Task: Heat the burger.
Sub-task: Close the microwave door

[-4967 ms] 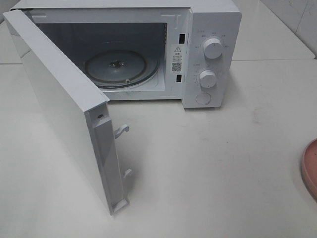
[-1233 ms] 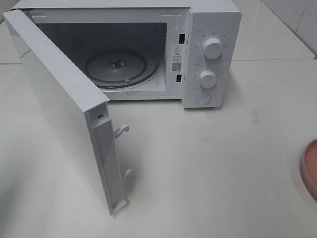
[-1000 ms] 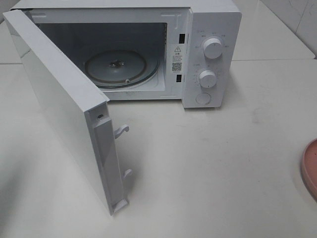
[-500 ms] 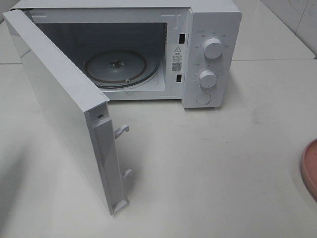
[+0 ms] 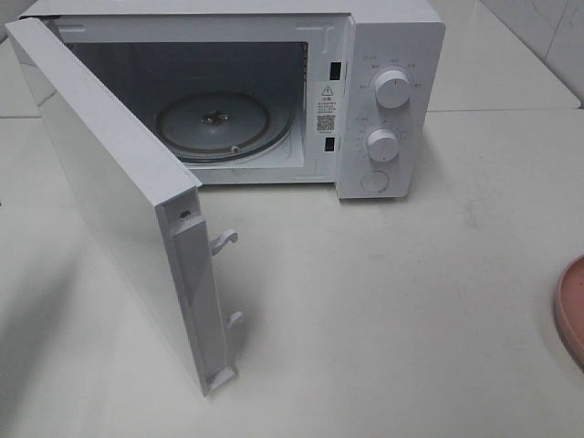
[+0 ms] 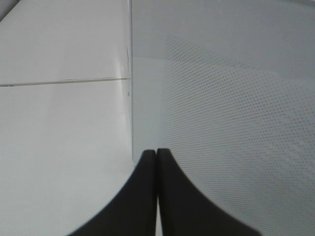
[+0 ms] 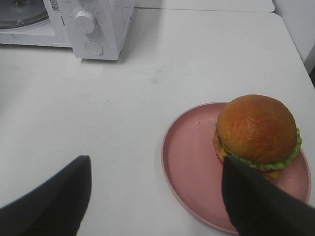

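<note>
The burger (image 7: 258, 130), with a glossy brown bun and a lettuce frill, sits on a pink plate (image 7: 189, 157) in the right wrist view. My right gripper (image 7: 156, 164) hovers open just short of the plate, its dark fingers (image 7: 64, 191) spread wide and holding nothing. The white microwave (image 5: 388, 100) stands at the back with its door (image 5: 119, 201) swung open to the left and the glass turntable (image 5: 214, 123) bare. My left gripper (image 6: 156, 153) is shut and empty, still short of the door's dotted window (image 6: 236, 128). Neither gripper shows in the exterior high view.
Only the pink plate's rim (image 5: 570, 310) shows at the right edge of the exterior high view. Two knobs (image 5: 392, 89) and a round button (image 5: 375, 181) sit on the microwave's control panel. The door's latch hooks (image 5: 224, 242) stick out over the white table (image 5: 383, 301).
A shadow at the table's lower left has grown darker. The microwave, door and plate have not moved.
</note>
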{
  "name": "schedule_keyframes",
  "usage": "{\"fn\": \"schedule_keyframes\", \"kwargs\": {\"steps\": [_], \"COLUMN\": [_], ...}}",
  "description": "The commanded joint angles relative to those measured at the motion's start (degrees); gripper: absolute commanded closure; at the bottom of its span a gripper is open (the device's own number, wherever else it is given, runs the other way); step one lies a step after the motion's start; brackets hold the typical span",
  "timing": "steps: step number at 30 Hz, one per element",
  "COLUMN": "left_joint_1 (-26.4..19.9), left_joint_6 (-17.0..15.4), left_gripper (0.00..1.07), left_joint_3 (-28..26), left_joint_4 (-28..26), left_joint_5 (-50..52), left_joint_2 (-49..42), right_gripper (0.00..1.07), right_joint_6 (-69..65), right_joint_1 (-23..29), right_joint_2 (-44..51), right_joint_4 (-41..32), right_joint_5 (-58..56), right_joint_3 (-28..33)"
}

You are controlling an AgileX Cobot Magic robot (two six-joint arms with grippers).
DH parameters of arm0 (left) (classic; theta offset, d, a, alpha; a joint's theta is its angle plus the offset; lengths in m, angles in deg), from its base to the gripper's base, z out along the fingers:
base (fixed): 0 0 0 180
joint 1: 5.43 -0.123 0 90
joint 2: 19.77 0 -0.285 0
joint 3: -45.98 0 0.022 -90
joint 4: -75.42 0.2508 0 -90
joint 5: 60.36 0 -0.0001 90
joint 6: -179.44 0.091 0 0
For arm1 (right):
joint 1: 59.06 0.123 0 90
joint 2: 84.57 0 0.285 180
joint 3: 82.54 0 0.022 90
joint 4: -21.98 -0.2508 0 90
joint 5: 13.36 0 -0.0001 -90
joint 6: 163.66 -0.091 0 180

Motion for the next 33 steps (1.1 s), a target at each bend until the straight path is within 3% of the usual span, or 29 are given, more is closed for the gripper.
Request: {"fn": "schedule_keyframes", "kwargs": {"steps": [1, 2, 4, 7, 9, 10, 12, 13, 15, 18, 20, 31, 33], "left_joint_1": [3.04, 3.04, 7.73, 9.05, 12.72, 12.72, 17.76, 17.76, 21.08, 22.12, 25.84, 32.09, 35.07], "left_joint_6": [0.11, 0.11, 2.86, 3.72, 6.36, 6.36, 10.66, 10.66, 14.21, 15.18, 17.76, 20.34, 23.26], "left_gripper": [1.07, 1.07, 1.07, 1.07, 1.07, 1.07, 1.07, 1.07, 1.07, 1.07, 1.07, 1.07, 1.07], "left_joint_3": [0.11, 0.11, -0.92, -1.32, -2.69, -2.69, -4.7, -4.7, -6.25, -6.93, -9.85, -16.5, -19.71], "left_joint_4": [0.0, 0.0, -4.64, -6.3, -11.46, -11.46, -17.65, -17.65, -22.98, -24.98, -30.42, -34.26, -38.1], "left_joint_5": [3.72, 3.72, 5.04, 5.5, 6.47, 6.47, 6.88, 6.88, 6.76, 6.76, 6.76, 6.65, 6.53], "left_joint_2": [1.83, 1.83, 4.81, 5.56, 7.33, 7.33, 8.77, 8.77, 9.8, 10.26, 12.26, 16.73, 18.62], "right_gripper": [0.36, 0.36, 0.36, 0.36, 0.36, 0.36, 0.36, 0.36, 0.36, 0.36, 0.36, 0.36, 0.37], "right_joint_6": [0.52, 0.52, 0.52, 0.52, 0.52, 0.52, 0.52, 0.52, 0.52, 0.52, 0.52, 0.52, 0.52], "right_joint_1": [-0.29, -0.29, -0.29, -0.29, -0.29, -0.29, -0.29, -0.29, -0.29, -0.29, -0.29, -0.29, -0.29], "right_joint_2": [1.49, 1.49, 1.49, 1.49, 1.49, 1.49, 1.49, 1.49, 1.49, 1.49, 1.49, 1.49, 1.49], "right_joint_4": [0.0, 0.0, 0.0, 0.0, 0.0, 0.0, 0.0, 0.0, 0.0, 0.0, 0.0, 0.0, 0.0], "right_joint_5": [-0.06, -0.06, -0.06, -0.06, -0.06, -0.06, -0.06, -0.06, -0.06, -0.06, -0.06, -0.06, -0.06], "right_joint_3": [0.06, 0.06, 0.06, 0.06, 0.06, 0.06, 0.06, 0.06, 0.06, 0.06, 0.06, 0.06, 0.06]}}
